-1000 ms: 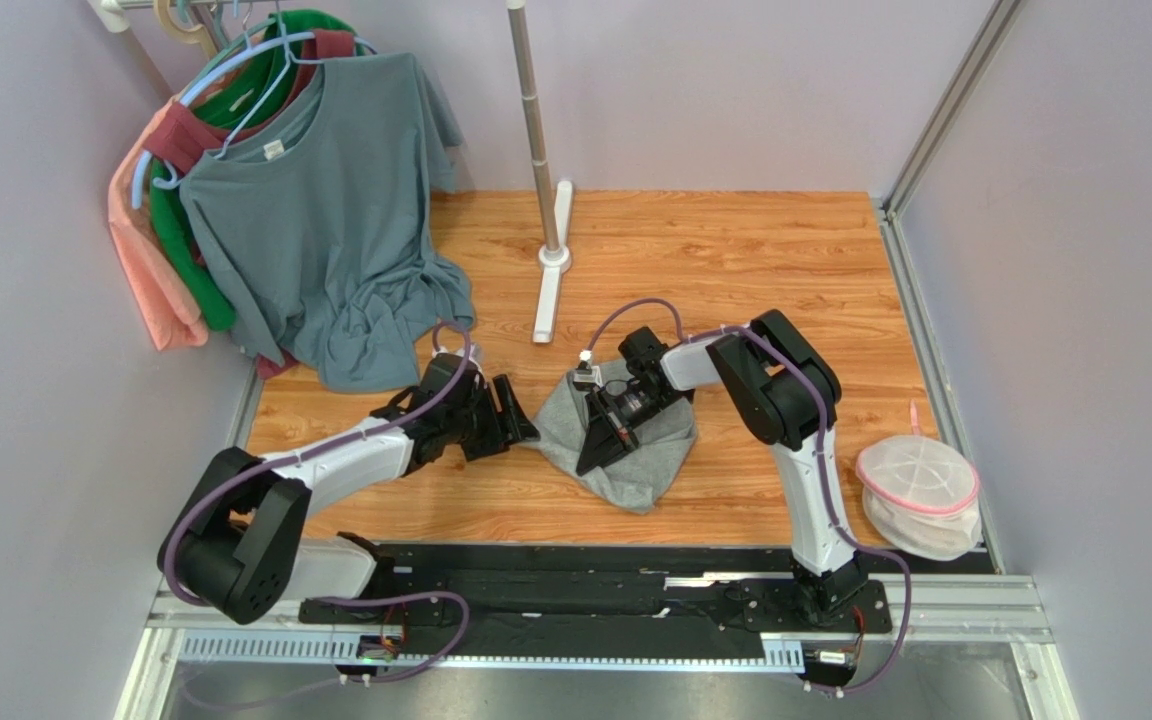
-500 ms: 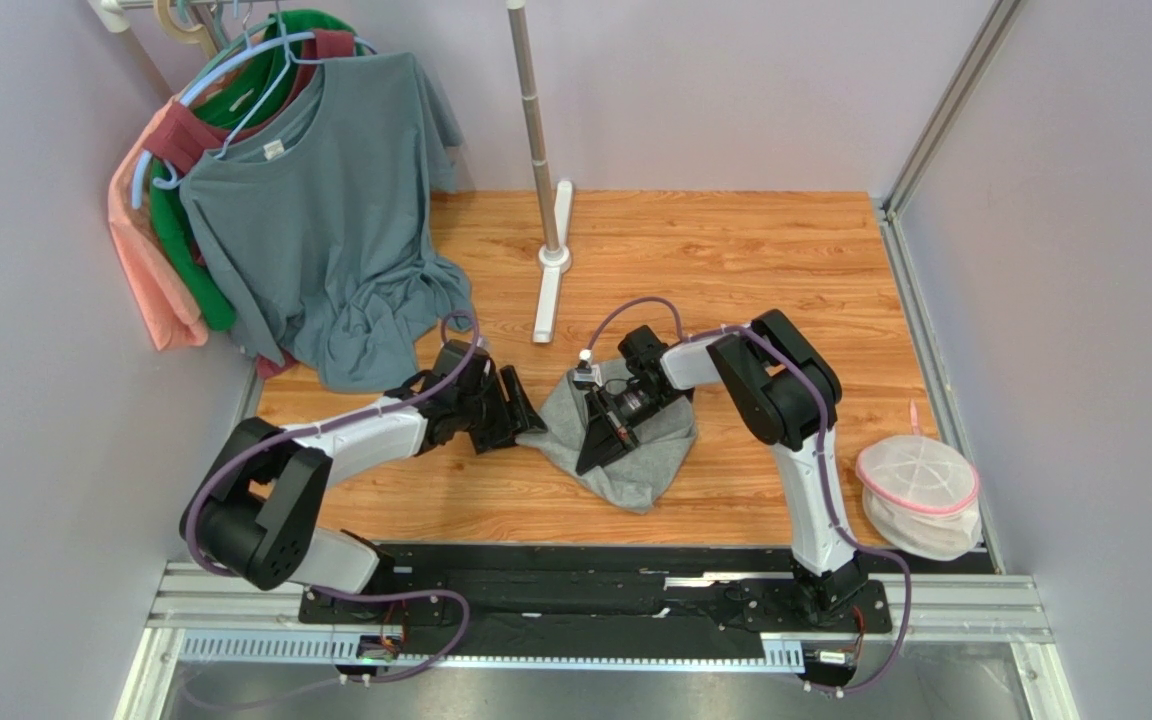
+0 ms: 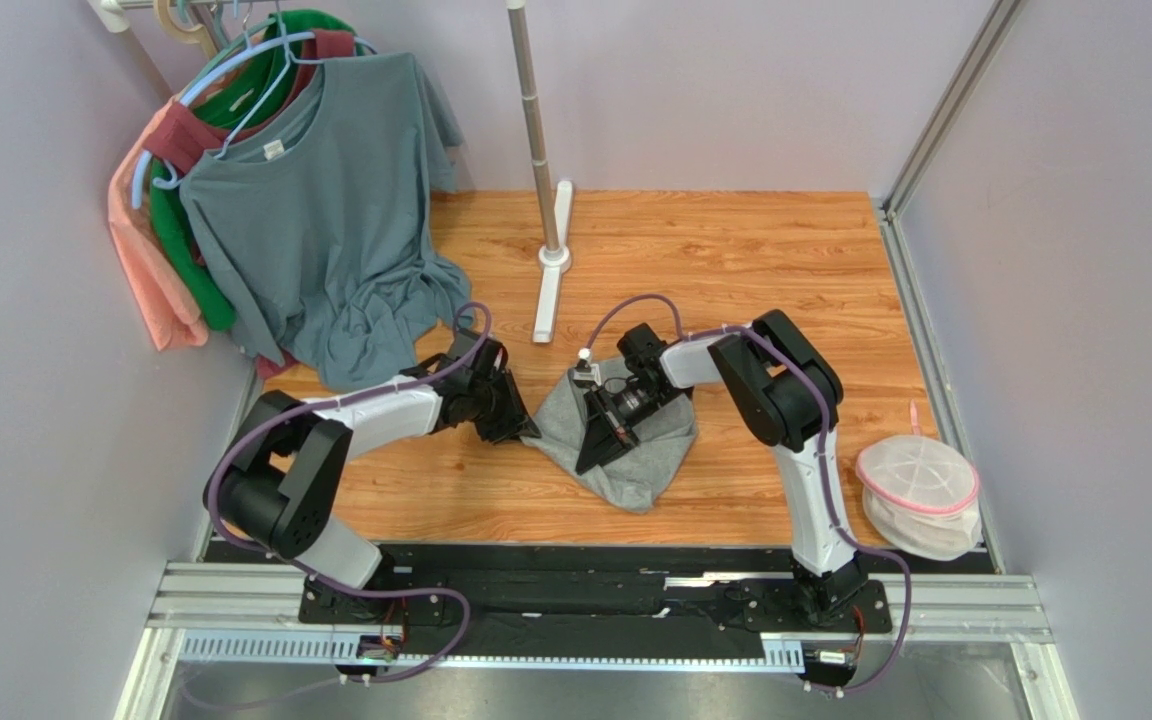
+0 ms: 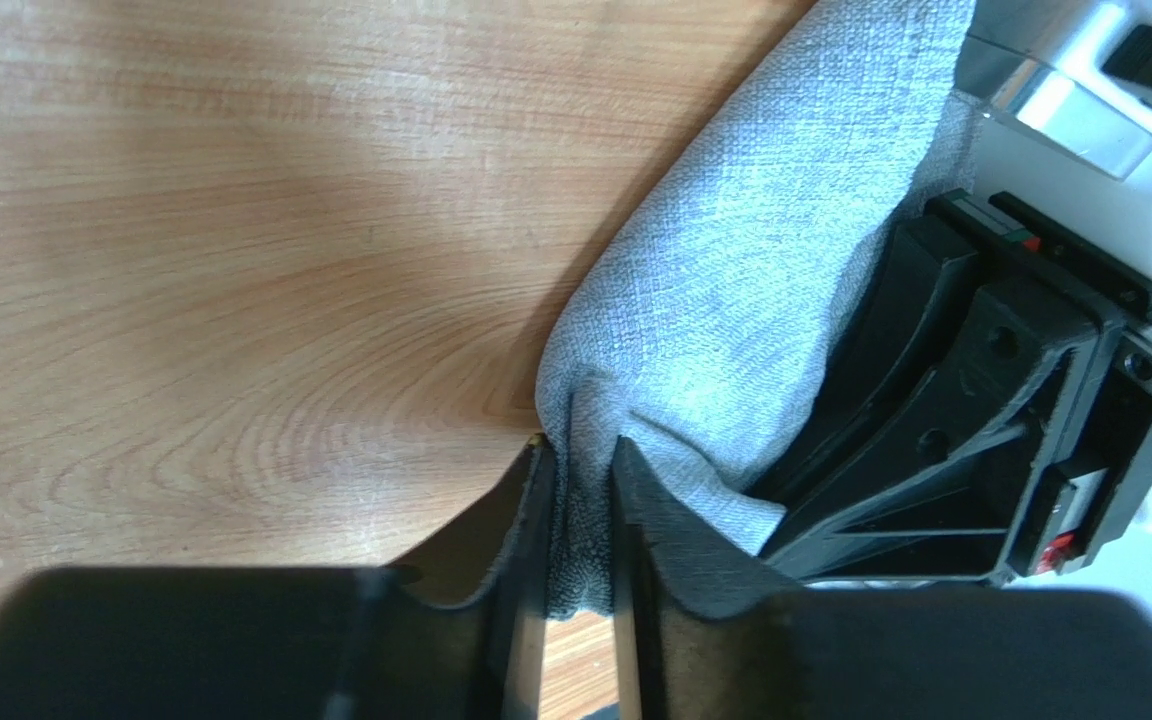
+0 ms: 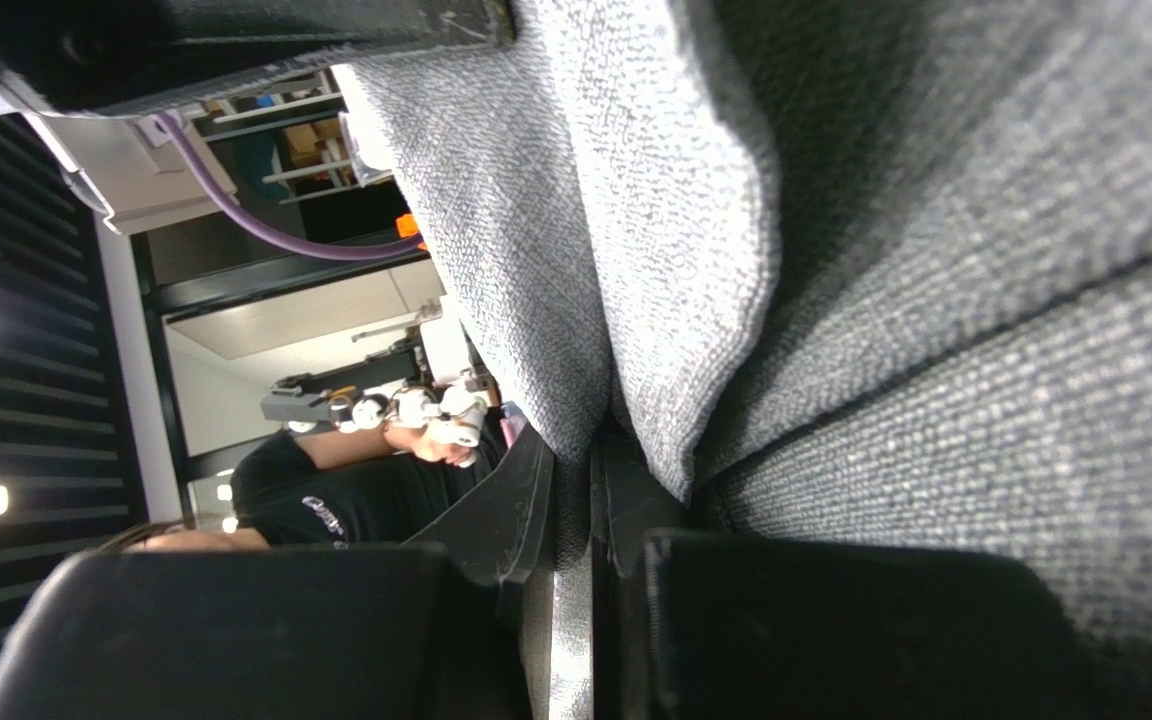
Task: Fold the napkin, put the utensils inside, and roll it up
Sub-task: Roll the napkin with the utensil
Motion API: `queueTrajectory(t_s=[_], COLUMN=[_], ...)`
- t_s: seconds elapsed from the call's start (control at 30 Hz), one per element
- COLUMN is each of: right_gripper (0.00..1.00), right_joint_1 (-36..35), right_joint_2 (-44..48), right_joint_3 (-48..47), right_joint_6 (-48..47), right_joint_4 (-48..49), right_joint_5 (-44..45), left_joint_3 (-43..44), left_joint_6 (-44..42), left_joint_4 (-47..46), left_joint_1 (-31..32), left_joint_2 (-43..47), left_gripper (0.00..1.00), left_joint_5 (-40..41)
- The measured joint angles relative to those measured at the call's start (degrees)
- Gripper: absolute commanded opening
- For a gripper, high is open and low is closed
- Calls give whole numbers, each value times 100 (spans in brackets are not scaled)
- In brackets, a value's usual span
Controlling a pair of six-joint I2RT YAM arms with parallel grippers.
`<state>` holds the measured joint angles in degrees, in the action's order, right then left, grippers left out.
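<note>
Step in hand: the fold of the napkin [image 3: 639, 450], which lies bunched on the wooden tabletop [image 3: 717, 255] near its centre. The left gripper [image 4: 579, 483] is closed to a narrow slit on the cloth's left corner, with fabric pinched between its fingers. The right gripper [image 5: 594, 503] is likewise clamped on a fold of the napkin nearer the middle. The next move probably calls for the right gripper to open and let go of the cloth while the left keeps hold of its corner, without slipping the thin pinch. The fork appears in no view. A pink-rimmed mesh basket [image 3: 920, 533] stands at the table's right edge, well apart; its contents cannot be told.
</note>
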<state>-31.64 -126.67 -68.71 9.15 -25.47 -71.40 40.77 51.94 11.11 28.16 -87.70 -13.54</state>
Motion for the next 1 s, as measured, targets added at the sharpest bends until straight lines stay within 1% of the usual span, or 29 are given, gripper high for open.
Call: queueTrajectory(t_s=[0.03,0.07,0.1,0.2,0.27,0.3,0.37,0.4,0.47,0.5,0.67,0.8,0.9,1.0], right_gripper=[0,0,0,2,9,22,34,43,47,51,54,55,55,55], right_joint_1=[-4,-11,-15,-28,-37,-42,-52,-55,-52,-59,-57,-160,-619,-1488], right_joint_2=[7,15,26,48,87,111,184,243,400,533,1241,2065,2850,3534], right_joint_3=[-2,-4,-7,-7,-4,-4,-4,-2,2,2,63,186,407,739], right_joint_6=[0,0,0,2,28,48,96,122,203,208,227,225,114,-4], right_joint_4=[-7,-15,-22,-42,-66,-90,-160,-210,-345,-407,-575,-656,-553,-229], right_joint_5=[37,74,98,166,240,297,439,595,772,920,1886,2885,4052,5193], left_joint_3=[68,120,184,402,555,629,809,876,977,1016,1220,1408,1541,1628], left_joint_6=[-22,-31,-61,-155,-229,-269,-365,-415,-505,-549,-765,-960,-1113,-1250], left_joint_4=[81,144,225,468,638,719,879,935,1049,1102,1335,1534,1683,1779], left_joint_1=[2,11,22,37,35,35,35,35,33,31,-7,-79,-127,-225], left_joint_2=[-17,-35,-61,-192,-315,-378,-531,-595,-684,-713,-879,-1049,-1147,-1237], left_gripper=[14,6,1,0,0,0,0,0,0,0,0,0,0,0], left_joint_5=[15,26,37,52,46,35,-7,-33,-79,-96,-212,-374,-450,-566])
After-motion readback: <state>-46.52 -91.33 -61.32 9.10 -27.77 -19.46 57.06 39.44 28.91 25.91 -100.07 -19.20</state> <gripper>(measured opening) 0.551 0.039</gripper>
